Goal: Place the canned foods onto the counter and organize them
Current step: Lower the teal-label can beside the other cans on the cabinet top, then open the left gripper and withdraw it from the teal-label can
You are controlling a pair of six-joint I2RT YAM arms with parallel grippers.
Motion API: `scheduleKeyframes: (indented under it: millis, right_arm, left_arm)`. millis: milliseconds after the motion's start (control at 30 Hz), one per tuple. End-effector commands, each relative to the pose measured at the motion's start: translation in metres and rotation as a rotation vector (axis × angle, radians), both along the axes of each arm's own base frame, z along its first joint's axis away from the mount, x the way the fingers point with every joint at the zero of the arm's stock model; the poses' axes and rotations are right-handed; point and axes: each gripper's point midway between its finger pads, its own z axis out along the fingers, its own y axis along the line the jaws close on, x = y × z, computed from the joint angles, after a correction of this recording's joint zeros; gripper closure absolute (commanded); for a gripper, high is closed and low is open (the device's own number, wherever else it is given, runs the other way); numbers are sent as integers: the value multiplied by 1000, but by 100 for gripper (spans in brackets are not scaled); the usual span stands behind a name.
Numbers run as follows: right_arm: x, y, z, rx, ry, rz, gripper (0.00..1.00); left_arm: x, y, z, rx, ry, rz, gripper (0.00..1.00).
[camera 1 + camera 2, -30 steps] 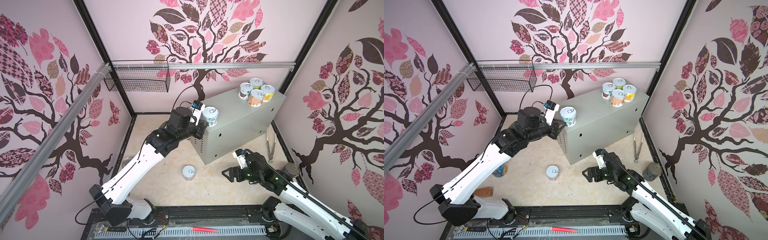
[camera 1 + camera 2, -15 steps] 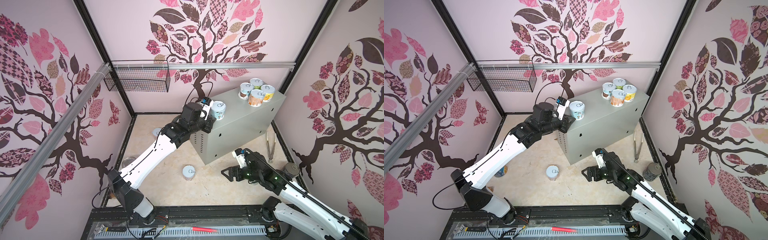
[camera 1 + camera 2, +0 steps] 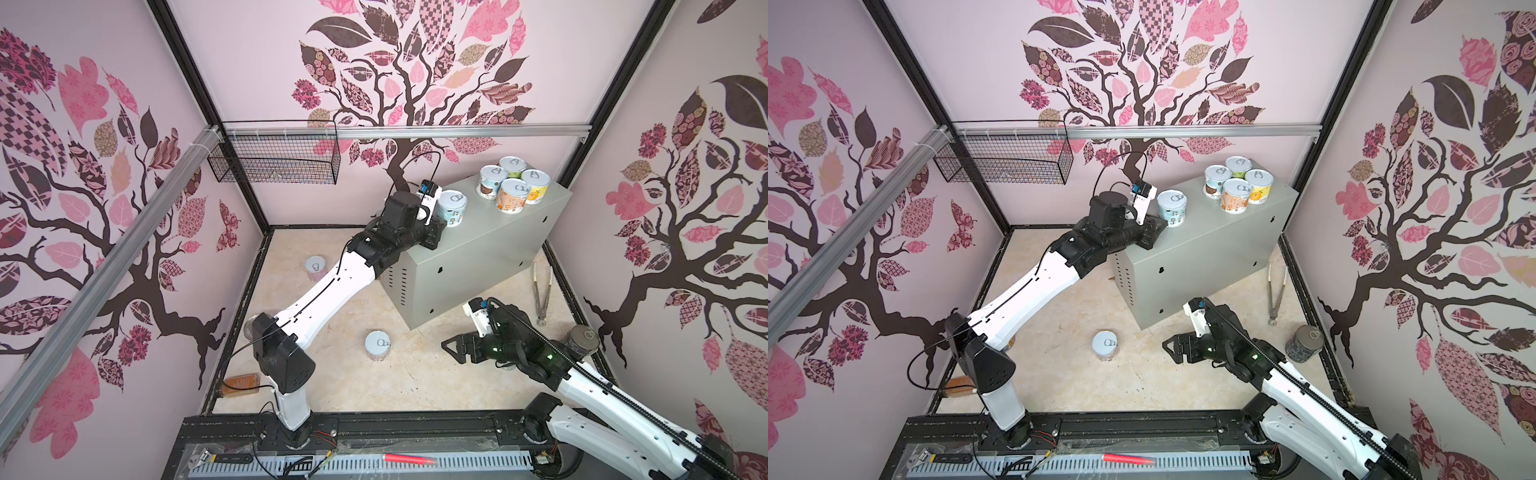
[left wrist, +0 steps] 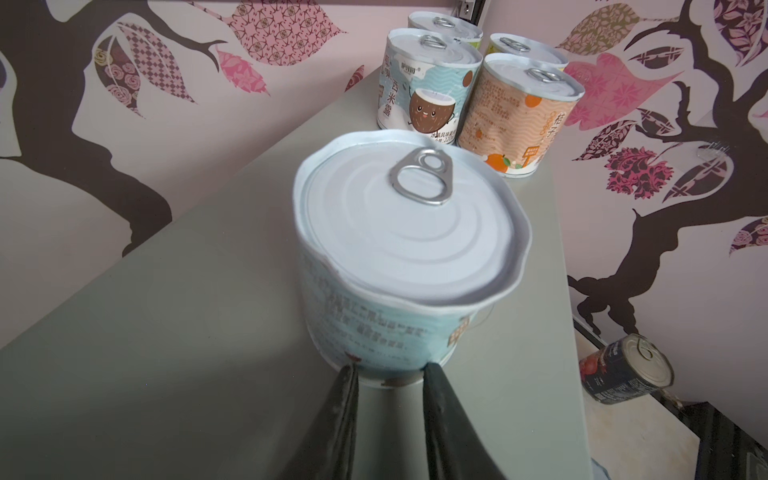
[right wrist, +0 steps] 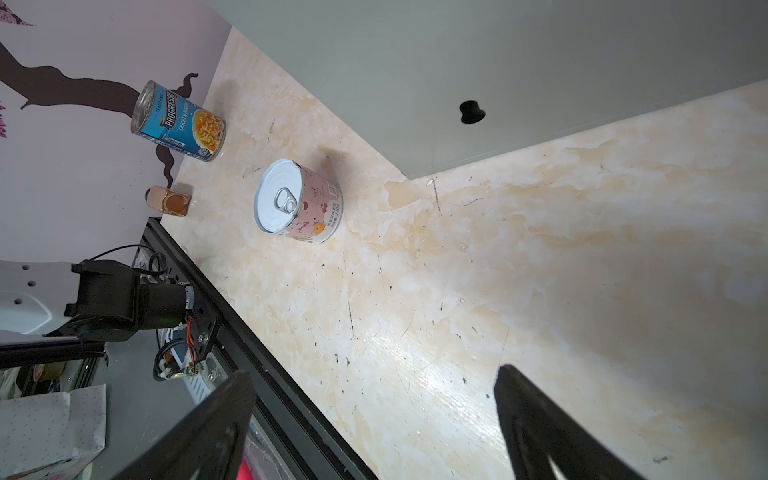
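Observation:
A pale-blue can (image 4: pixel 407 257) stands upright on the grey counter (image 3: pixel 498 257), seen in both top views (image 3: pixel 1172 208). My left gripper (image 4: pixel 388 370) is partly shut, and its fingertips (image 4: pixel 345 415) rest against the can's lower wall without enclosing it. Several cans (image 3: pixel 513 185) cluster at the counter's far end. A pink can (image 5: pixel 297 201) and another short can (image 3: pixel 315 268) stand on the floor, a blue-labelled can (image 5: pixel 178 120) stands by the left wall, and a dark can (image 3: pixel 1304 343) stands at the right. My right gripper (image 5: pixel 374 411) hangs open over bare floor (image 3: pixel 451 347).
Metal tongs (image 3: pixel 542 291) lie on the floor between the counter and the right wall. A black wire basket (image 3: pixel 274 162) hangs on the back rail. A small brown jar (image 5: pixel 168 201) lies by the front-left frame edge.
The left gripper and the pale-blue can have moved along the counter top, away from its near corner and closer to the cluster of cans. The right arm has stayed still.

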Motion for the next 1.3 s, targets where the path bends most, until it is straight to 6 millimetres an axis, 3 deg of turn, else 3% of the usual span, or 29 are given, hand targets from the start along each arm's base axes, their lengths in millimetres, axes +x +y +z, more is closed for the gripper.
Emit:
scheduleKeyframes:
  millis: [0, 800, 1100, 1267]
  right_arm:
    - [-1, 3, 3, 17, -6, 11, 6]
    - [-3, 2, 6, 26, -10, 9, 6]
    - [-3, 2, 7, 24, -11, 10, 6]
    - [-2, 0, 7, 15, -15, -2, 6]
  left_arm:
    - [13, -11, -20, 34, 44, -14, 70]
    - [68, -59, -50, -83, 95, 20, 70]
    - [80, -53, -52, -103, 102, 77, 69]
    - [66, -33, -24, -129, 66, 93, 63]
